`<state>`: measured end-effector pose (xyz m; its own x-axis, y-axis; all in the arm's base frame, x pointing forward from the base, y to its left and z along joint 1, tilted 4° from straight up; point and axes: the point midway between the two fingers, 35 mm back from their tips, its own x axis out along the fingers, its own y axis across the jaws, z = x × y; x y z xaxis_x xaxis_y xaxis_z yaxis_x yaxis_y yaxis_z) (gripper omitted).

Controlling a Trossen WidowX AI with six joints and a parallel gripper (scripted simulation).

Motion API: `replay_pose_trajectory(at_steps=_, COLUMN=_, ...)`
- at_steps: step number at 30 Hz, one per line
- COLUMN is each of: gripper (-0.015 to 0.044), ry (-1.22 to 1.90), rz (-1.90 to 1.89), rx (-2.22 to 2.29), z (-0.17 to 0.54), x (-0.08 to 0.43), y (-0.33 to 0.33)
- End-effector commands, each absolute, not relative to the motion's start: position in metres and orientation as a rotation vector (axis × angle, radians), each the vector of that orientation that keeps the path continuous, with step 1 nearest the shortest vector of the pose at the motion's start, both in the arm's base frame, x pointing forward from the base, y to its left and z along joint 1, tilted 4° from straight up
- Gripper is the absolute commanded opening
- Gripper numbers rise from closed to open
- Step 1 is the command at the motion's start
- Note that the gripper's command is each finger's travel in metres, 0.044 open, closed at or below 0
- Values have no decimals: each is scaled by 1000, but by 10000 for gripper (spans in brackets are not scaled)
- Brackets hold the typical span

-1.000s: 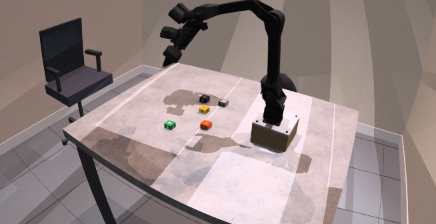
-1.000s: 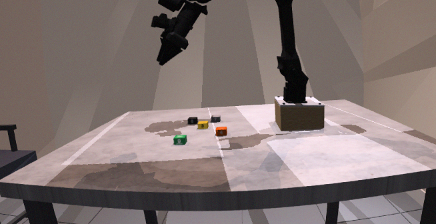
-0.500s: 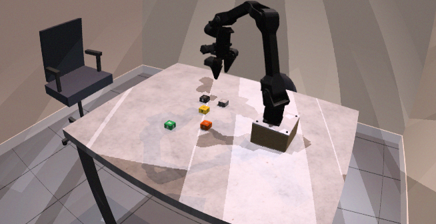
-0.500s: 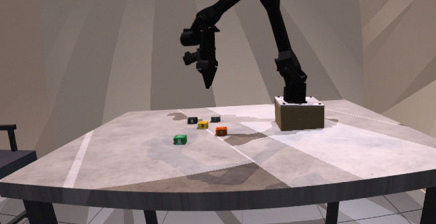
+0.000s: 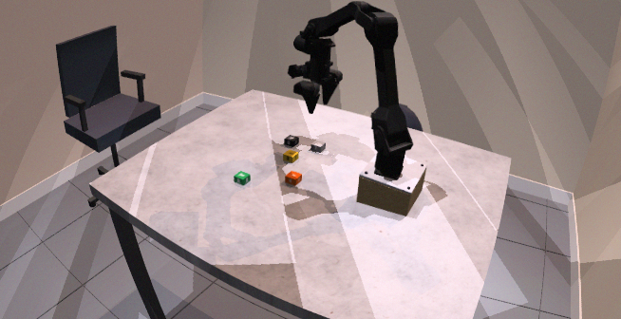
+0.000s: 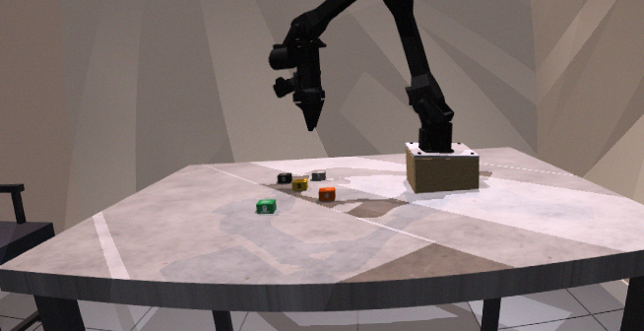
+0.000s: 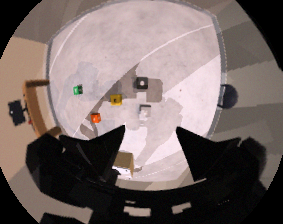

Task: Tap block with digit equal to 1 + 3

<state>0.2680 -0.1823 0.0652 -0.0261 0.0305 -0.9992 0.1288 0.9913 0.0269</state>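
An orange block (image 5: pixel 292 178) (image 6: pixel 327 194) (image 7: pixel 95 118) lies on the table; its front digit looks like a 4 in the exterior view. A green block (image 5: pixel 242 178) (image 6: pixel 266 206) (image 7: pixel 78 90) lies left of it, its digit perhaps 9. A yellow block (image 5: pixel 291 156) (image 6: pixel 299 184) (image 7: pixel 116 100) seems to show 3. A black block (image 5: pixel 291 140) (image 6: pixel 285 178) (image 7: pixel 142 83) has an unclear digit. A grey block (image 5: pixel 318 147) (image 6: pixel 318 175) (image 7: pixel 145 110) seems to show 7. My gripper (image 5: pixel 319 107) (image 6: pixel 311 129) (image 7: pixel 151 128) is open and empty, pointing down, high above the table and touching no block.
The arm's base stands on a box (image 5: pixel 385 197) (image 6: pixel 445 174) (image 7: pixel 124 161) at the right of the blocks in the top and exterior views. A chair (image 5: pixel 111 112) stands beyond the table's left edge. The yellow block sits close to the black and grey blocks.
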Motion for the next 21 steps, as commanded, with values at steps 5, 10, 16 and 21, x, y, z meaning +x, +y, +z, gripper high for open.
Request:
replay_pose_trajectory(at_steps=5, gripper=400, ry=1601, rz=-77, rx=120, z=65, x=268, y=-181)
replay_pose_trajectory(at_steps=10, gripper=400, ry=1598, rz=-76, rx=122, z=67, x=301, y=-126)
replay_pose_trajectory(at_steps=16, gripper=400, ry=1598, rz=-68, rx=127, z=67, x=316, y=-91)
replay_pose_trajectory(at_steps=21, gripper=400, ry=1598, rz=-68, rx=127, z=67, x=316, y=-91)
